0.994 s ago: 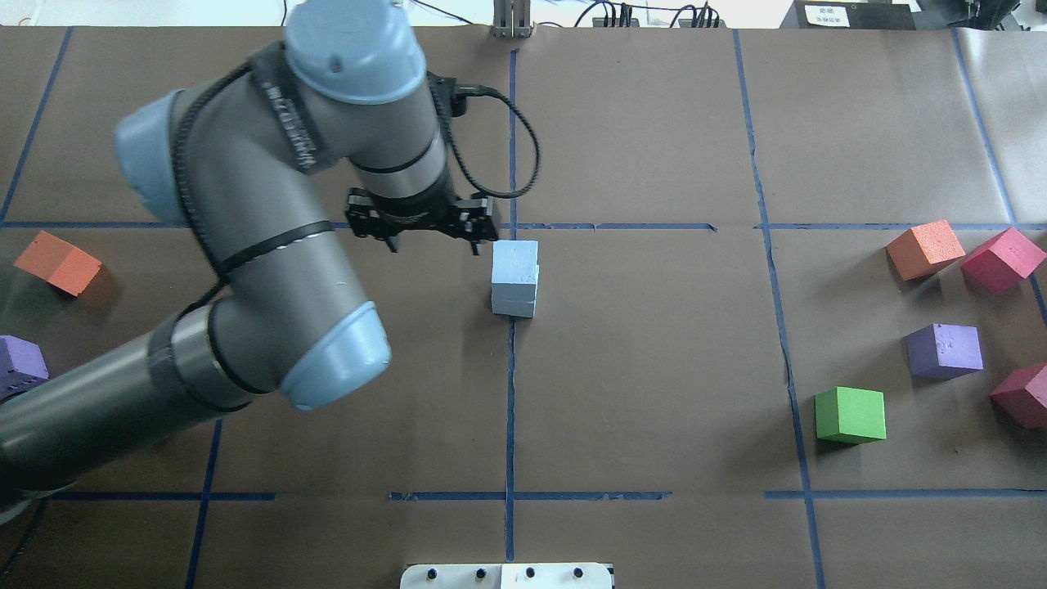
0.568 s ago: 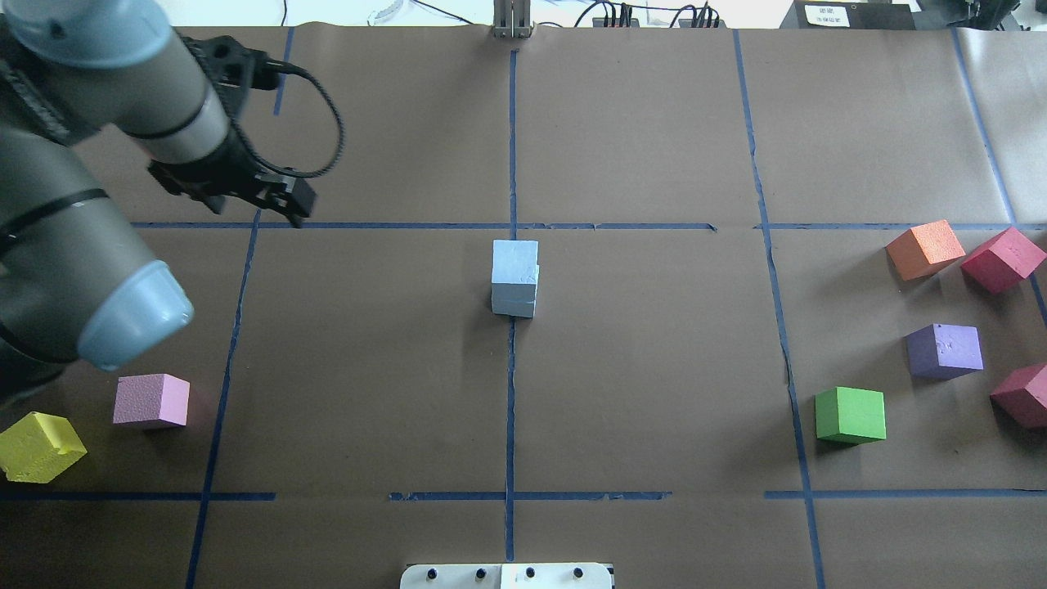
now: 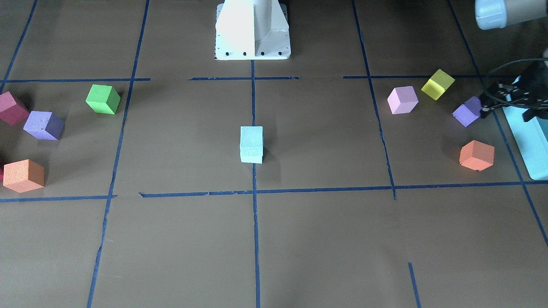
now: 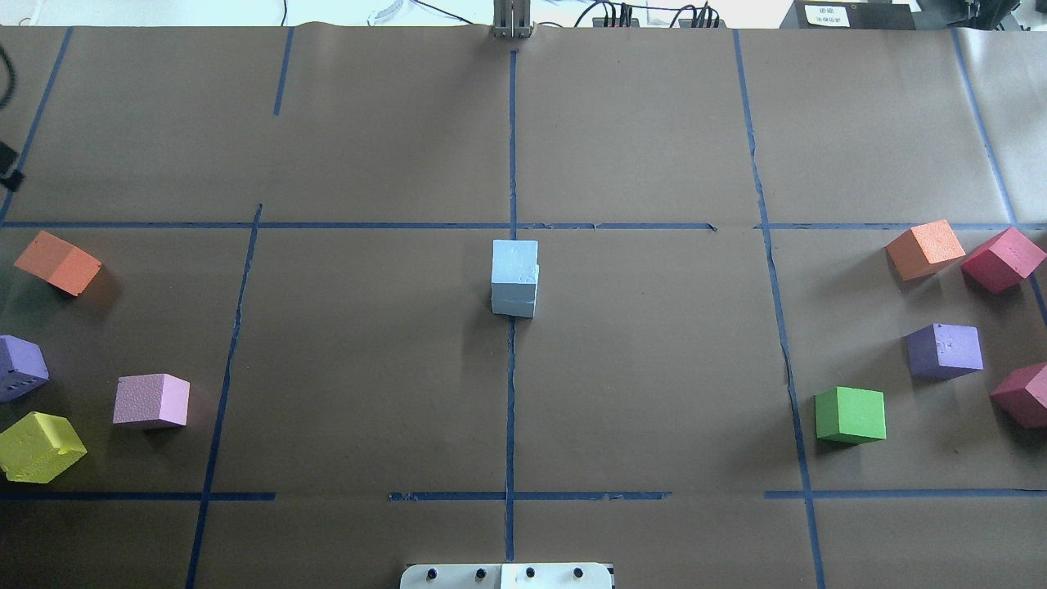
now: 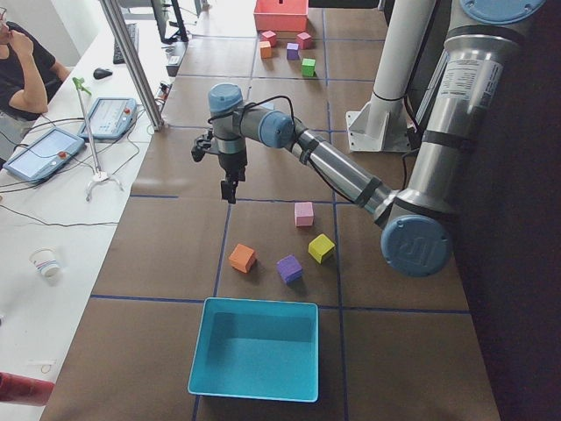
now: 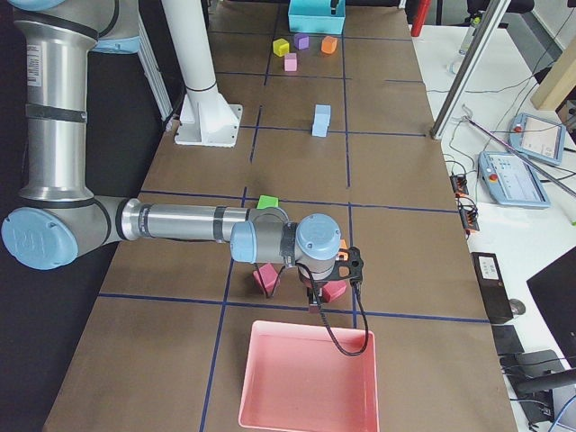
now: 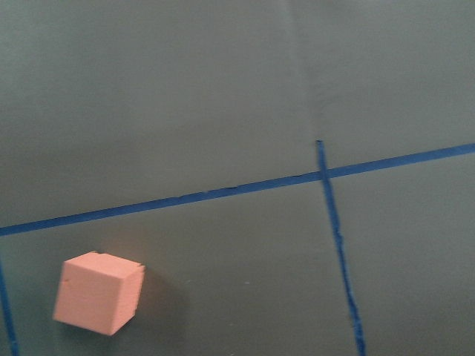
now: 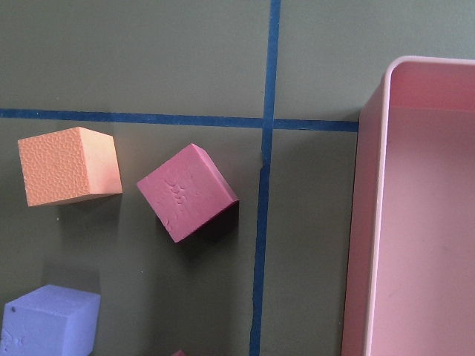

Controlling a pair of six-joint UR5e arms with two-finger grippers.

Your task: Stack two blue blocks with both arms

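The two blue blocks (image 4: 514,278) are found at the middle of the overhead view, one set on top of the other, on the vertical blue tape line (image 4: 510,393) of the brown table (image 4: 368,343). The upper block is seated a little out of line with the lower one. Both grippers are well apart from this stack. The left gripper (image 3: 507,112) is seen at the right edge of the front-facing view, partly cut by the frame. It overlaps the upper end of the teal box (image 3: 528,149) and appears just beside a purple cube (image 3: 467,112). Its two dark fingers are set apart and nothing is held between them. In the left side view the left arm (image 5: 333,167) is stretched across the upper middle of the picture, with the tool pointed downward. In the left wrist view only an orange cube (image 7: 98,293) at the lower left and crossing tape lines are shown. The right gripper (image 6: 312,304) is seen only in the right side view, at the lower middle, pointed down near the far rim of the pink tray (image 6: 306,391). Whether it is wide or narrow cannot be told. In the right wrist view the tray wall is placed at the right edge, and a dark red cube (image 8: 187,191) lies near the centre, tilted against the tape lines.
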